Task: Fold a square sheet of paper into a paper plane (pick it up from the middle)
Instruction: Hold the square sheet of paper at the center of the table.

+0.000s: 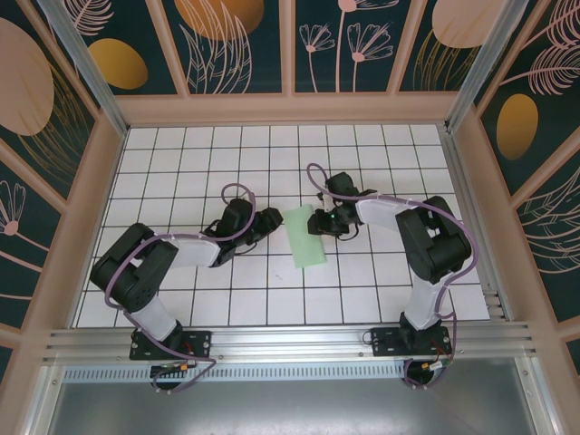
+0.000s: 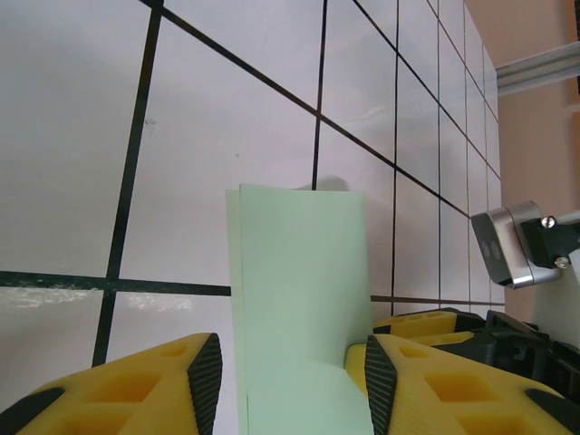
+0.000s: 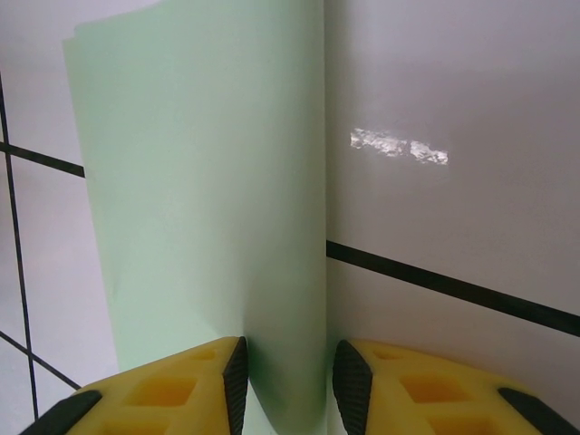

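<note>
The square sheet of paper (image 1: 306, 236) lies folded in half on the white grid table (image 1: 181, 163), a long pale mint-green strip between my two grippers. My left gripper (image 1: 275, 224) is at its left side. In the left wrist view the paper (image 2: 299, 290) runs between that gripper's (image 2: 285, 381) open jaws, with a gap at the left pad (image 2: 206, 381). My right gripper (image 1: 323, 222) is at the strip's upper right. In the right wrist view the paper's (image 3: 199, 181) rounded fold rises between this gripper's (image 3: 288, 385) narrow jaws, which are opening.
Wooden walls (image 1: 100, 181) box in the table on the left, back and right. An aluminium rail (image 1: 290, 343) crosses the near edge by the arm bases. Part of the right arm's metal wrist (image 2: 507, 258) shows close beside my left gripper.
</note>
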`<state>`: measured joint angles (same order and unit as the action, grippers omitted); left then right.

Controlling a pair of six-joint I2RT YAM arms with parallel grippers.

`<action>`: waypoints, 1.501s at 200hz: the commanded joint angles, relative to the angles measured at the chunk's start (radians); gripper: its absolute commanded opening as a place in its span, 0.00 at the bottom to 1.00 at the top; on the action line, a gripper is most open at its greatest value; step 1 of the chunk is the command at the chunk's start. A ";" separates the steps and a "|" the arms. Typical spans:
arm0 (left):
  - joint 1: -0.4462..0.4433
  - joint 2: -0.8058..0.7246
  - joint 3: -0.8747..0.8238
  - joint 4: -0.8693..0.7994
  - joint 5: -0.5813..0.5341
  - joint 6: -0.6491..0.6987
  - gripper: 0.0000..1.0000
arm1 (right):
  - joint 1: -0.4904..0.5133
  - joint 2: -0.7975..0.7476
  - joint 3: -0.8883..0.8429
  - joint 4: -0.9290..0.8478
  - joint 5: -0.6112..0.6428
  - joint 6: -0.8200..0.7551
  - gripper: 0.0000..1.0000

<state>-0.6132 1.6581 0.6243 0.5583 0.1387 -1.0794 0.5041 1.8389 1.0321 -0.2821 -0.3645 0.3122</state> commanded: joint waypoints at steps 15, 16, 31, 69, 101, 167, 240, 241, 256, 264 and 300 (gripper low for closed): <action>0.006 -0.051 -0.007 -0.045 -0.054 0.056 0.48 | 0.023 0.105 -0.012 -0.012 0.104 -0.033 0.38; 0.007 -0.052 -0.007 -0.046 -0.056 0.057 0.49 | 0.024 0.105 -0.011 -0.013 0.105 -0.034 0.38; 0.007 -0.055 0.001 -0.059 -0.065 0.073 0.48 | 0.028 0.109 -0.010 -0.014 0.111 -0.045 0.38; 0.007 -0.046 0.014 -0.061 -0.049 0.087 0.49 | 0.037 0.121 -0.012 -0.014 0.125 -0.089 0.39; 0.008 -0.036 0.016 -0.047 -0.026 0.093 0.49 | 0.037 0.123 -0.010 -0.018 0.131 -0.107 0.39; 0.007 0.005 0.025 -0.010 0.047 0.081 0.47 | 0.037 0.141 0.004 -0.024 0.139 -0.100 0.40; 0.004 0.085 0.040 0.063 0.146 0.043 0.44 | 0.037 0.169 0.015 -0.032 0.144 -0.055 0.41; 0.003 0.085 0.041 0.064 0.146 0.042 0.44 | 0.037 0.169 0.015 -0.031 0.144 -0.055 0.41; 0.000 0.095 0.046 0.069 0.154 0.039 0.43 | 0.037 0.171 0.013 -0.031 0.142 -0.051 0.41; -0.003 0.100 0.050 0.069 0.157 0.039 0.43 | 0.037 0.170 0.012 -0.030 0.143 -0.050 0.41; -0.020 0.125 0.074 0.066 0.175 0.037 0.40 | 0.037 0.174 0.008 -0.029 0.148 -0.055 0.41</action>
<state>-0.6201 1.7615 0.6662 0.5888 0.2836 -1.0321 0.5247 1.8751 1.0897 -0.3565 -0.3260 0.2642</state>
